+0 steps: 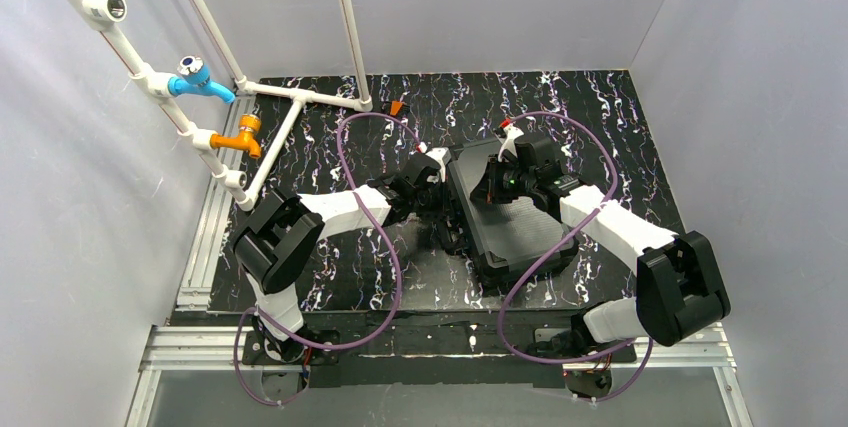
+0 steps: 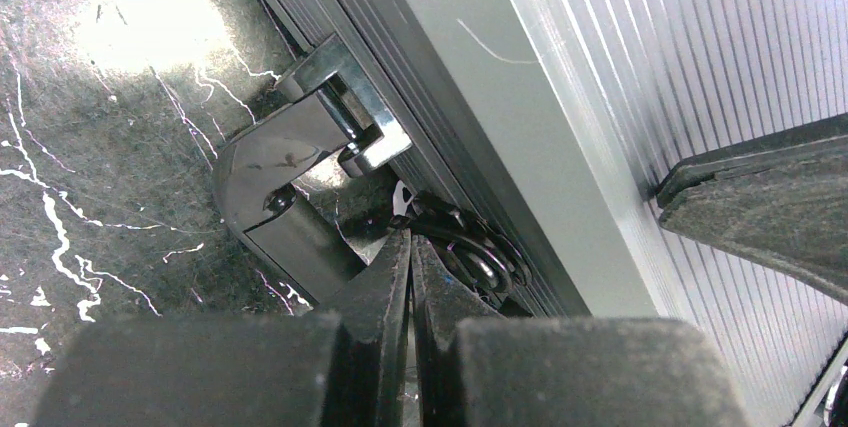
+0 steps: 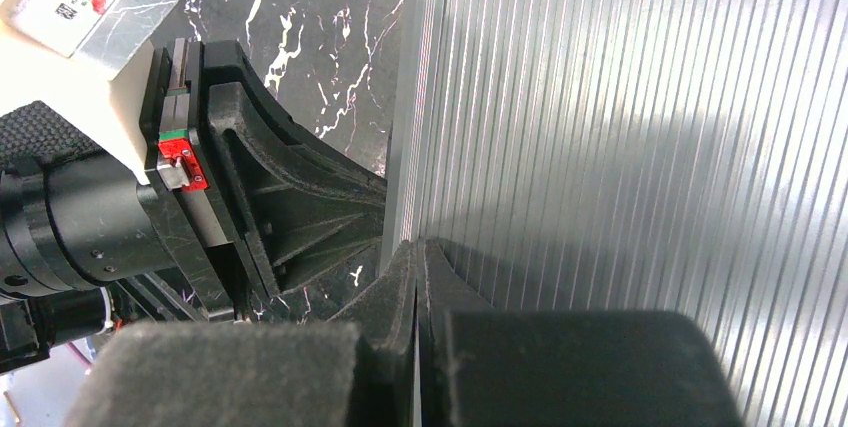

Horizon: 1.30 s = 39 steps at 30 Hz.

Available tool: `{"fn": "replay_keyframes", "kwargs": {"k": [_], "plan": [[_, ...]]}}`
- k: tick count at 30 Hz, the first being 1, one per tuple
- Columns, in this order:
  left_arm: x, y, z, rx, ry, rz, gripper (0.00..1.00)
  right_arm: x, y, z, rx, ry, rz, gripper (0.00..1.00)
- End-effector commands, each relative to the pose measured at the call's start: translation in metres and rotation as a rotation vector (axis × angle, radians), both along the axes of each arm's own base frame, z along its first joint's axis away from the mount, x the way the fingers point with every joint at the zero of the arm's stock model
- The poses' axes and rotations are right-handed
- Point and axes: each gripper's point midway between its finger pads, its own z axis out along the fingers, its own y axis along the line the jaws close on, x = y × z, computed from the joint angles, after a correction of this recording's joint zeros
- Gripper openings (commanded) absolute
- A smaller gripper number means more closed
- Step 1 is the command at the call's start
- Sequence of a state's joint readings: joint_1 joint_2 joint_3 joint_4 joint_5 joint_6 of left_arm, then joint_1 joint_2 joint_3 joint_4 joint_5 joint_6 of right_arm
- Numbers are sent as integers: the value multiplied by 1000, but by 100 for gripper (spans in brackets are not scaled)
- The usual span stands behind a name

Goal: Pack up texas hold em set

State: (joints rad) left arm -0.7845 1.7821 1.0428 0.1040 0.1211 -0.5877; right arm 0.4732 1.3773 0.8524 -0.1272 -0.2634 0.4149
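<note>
Left gripper, fingers pressed together with nothing seen between them, noses against the left side wall of the closed aluminium poker case, just beside a chrome clasp and a small black fitting. Right gripper, fingers likewise pressed tight on nothing, rests its tips on the case's ribbed lid near the left edge. The case lies flat at the middle of the black marbled table, between the two arms. White pipework stands at the far left.
</note>
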Motion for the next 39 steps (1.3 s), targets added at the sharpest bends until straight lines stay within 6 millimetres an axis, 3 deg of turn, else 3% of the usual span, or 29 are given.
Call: {"fn": "replay_keyframes", "kwargs": {"k": [1, 17, 39], "plan": [[0, -4, 25, -50, -30, -4, 0, -51, -46, -80, -249, 255, -20, 1], [-5, 6, -8, 51, 31, 18, 0, -51, -46, -82, -250, 258, -22, 1], [-8, 0, -31, 96, 57, 5, 0, -50, -45, -81, -249, 259, -17, 1]]}}
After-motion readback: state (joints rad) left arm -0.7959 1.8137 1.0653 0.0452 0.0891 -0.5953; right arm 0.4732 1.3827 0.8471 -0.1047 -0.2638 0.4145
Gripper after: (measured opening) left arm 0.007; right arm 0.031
